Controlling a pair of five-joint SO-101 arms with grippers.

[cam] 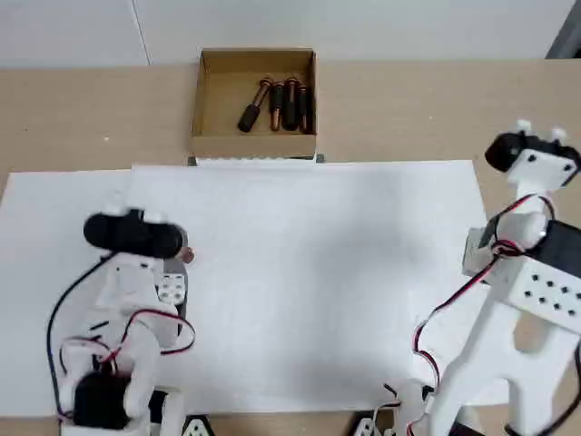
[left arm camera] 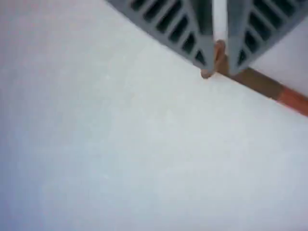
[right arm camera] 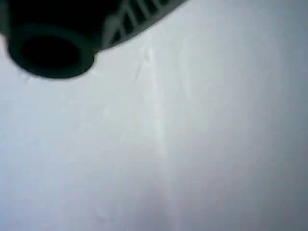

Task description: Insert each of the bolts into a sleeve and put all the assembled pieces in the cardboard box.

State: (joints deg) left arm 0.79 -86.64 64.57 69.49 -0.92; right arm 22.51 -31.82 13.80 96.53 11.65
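Copper bolt (left arm camera: 220, 54) lying under ribbed left gripper (left arm camera: 219, 70) | right gripper (right arm camera: 103, 38): cannot tell

We look down on a light wooden table (cam: 408, 109). Beyond its far edge lies a pale surface (cam: 363, 27), and we cannot tell whether it is wall or floor. One thin slanting seam (cam: 141, 32) crosses it. White paper sheets (cam: 318, 272) overlap at the left and cover the tabletop from its near edge to past the middle. Bare wood shows along the far side and at the right edge. A dark shape (cam: 569, 36) cuts the far right corner. The light is soft and even, and we see only faint shadows.
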